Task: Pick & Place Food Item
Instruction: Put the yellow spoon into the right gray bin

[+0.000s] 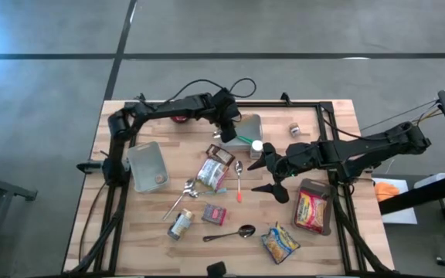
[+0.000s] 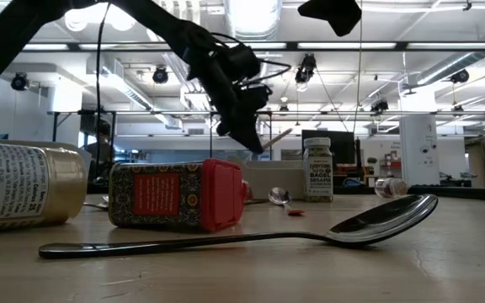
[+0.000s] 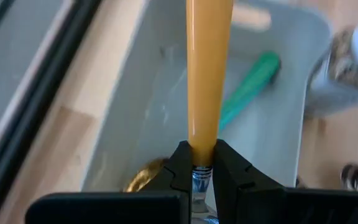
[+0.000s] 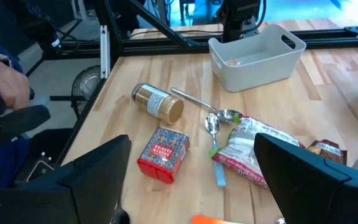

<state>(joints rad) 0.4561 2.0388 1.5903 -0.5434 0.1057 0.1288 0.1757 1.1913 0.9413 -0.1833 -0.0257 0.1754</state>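
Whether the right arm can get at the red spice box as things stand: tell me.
Probably yes: the right claw hangs open, and the red spice box lies ahead with nothing over it.

The worktop (image 1: pixel 130 232) is pale striped wood. Left of centre sits a light grey bin (image 1: pixel 146 165). Lower centre, a red patterned box (image 1: pixel 214 214) and a black spoon (image 1: pixel 230 233); lower right, a yellow packet (image 1: pixel 280 242) and a red-and-yellow bag (image 1: pixel 310 210).
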